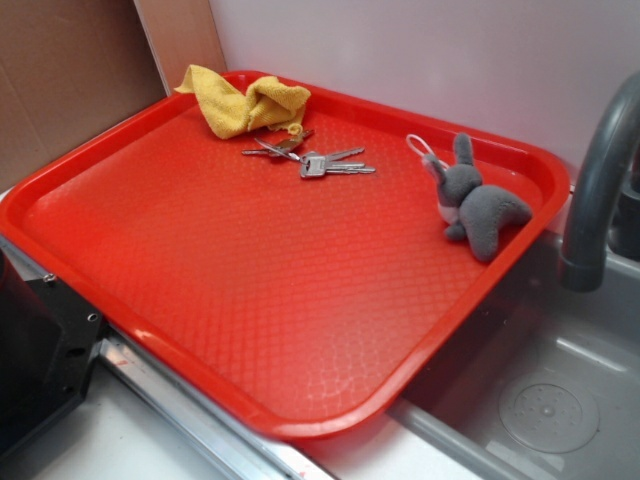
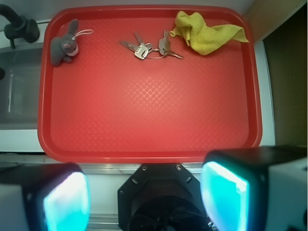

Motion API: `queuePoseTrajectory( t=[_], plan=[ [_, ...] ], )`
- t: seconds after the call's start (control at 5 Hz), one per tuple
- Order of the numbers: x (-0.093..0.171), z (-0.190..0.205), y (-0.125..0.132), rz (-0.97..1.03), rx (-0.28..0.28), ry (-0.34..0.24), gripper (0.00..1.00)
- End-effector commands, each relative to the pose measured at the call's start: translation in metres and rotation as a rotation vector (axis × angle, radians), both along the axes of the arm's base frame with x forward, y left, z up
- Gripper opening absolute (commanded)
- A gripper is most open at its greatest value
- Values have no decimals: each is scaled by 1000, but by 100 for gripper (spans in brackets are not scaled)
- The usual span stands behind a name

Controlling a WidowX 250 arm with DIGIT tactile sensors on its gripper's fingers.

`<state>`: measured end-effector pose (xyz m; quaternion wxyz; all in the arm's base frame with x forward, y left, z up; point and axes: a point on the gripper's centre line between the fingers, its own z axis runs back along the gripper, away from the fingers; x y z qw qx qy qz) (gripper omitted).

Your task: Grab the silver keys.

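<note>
In the exterior view the silver keys [image 1: 315, 160] lie in the upper middle of the red tray [image 1: 300, 330], just below a yellow cloth [image 1: 245, 103], with a grey plush bunny [image 1: 475, 200] at right. In the wrist view the keys [image 2: 149, 48] sit near the top centre, and the gripper [image 2: 144, 199] at the bottom edge stands wide open, holding nothing.

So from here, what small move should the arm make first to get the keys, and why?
Probably carry the open claw forward over the red tray toward the silver keys. The keys lie flat at the far side, between the yellow cloth and the grey bunny, and the claw is at the near edge, nowhere near them.
</note>
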<state>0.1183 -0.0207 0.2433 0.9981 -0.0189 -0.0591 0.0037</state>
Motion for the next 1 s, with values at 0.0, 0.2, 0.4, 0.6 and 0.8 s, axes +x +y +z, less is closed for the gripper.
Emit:
queuePoseTrajectory(
  t=[0.0, 0.2, 0.4, 0.6, 0.8],
  plan=[
    [0, 0, 0, 0, 0, 0, 100],
    [42, -16, 33, -241, 82, -170, 100],
    [70, -35, 43, -403, 150, -232, 100],
    [86, -51, 51, -468, 209, -324, 100],
    [86, -51, 51, -468, 209, -324, 100]
  ],
)
